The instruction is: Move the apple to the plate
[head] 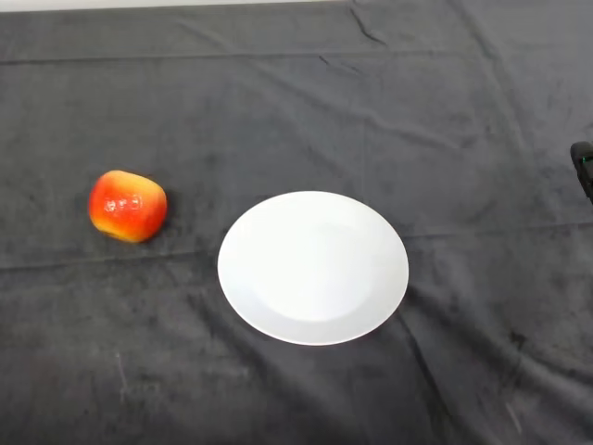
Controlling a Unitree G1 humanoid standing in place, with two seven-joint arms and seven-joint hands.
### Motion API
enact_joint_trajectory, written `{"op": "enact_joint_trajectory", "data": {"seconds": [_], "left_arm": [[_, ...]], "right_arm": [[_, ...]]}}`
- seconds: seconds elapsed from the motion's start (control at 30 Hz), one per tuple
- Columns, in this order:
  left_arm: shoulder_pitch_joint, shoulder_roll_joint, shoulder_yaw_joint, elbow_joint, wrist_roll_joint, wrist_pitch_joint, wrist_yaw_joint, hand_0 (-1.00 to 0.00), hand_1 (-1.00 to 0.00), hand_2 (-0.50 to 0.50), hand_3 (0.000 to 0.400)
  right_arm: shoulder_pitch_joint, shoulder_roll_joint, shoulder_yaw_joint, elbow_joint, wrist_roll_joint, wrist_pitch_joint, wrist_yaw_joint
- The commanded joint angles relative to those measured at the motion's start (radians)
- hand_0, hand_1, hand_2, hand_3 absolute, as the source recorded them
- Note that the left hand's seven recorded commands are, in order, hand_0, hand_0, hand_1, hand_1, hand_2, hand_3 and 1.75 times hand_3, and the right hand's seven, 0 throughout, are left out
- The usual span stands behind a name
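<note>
A red and yellow apple [127,206] lies on the dark cloth at the left of the head view. A round white plate [313,267] rests near the middle, with nothing on it. A gap of bare cloth separates the apple from the plate's left rim.
The dark cloth [296,102] covers the whole table and shows creases along the back. A small black object [583,167] pokes in at the right edge.
</note>
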State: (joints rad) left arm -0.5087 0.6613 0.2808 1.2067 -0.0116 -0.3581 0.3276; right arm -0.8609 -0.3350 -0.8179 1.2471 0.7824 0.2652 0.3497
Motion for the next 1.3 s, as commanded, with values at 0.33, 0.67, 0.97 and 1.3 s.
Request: {"op": "enact_joint_trajectory", "data": {"seconds": [0.33, 0.67, 0.97, 1.3], "left_arm": [[-0.094, -0.035, -0.079, -0.011, 0.063, -0.003, -0.117, 0.0, 0.0, 0.0, 0.0], [-0.112, -0.058, -0.122, -0.018, 0.085, -0.005, -0.201, 0.0, 0.0, 0.0, 0.0], [-0.139, -0.099, -0.161, -0.027, 0.109, 0.006, -0.229, 0.0, 0.0, 0.0, 0.0], [-0.162, -0.126, -0.191, -0.041, 0.128, 0.008, -0.252, 0.0, 0.0, 0.0, 0.0]], "right_arm": [[-0.018, -0.028, -0.0036, -0.033, 0.0275, -0.013, -0.0079], [-0.018, -0.028, -0.0032, -0.034, 0.0277, -0.013, -0.0081], [-0.018, -0.027, -0.0029, -0.035, 0.0279, -0.012, -0.0084], [-0.018, -0.027, -0.0025, -0.035, 0.0281, -0.012, -0.0087]]}}
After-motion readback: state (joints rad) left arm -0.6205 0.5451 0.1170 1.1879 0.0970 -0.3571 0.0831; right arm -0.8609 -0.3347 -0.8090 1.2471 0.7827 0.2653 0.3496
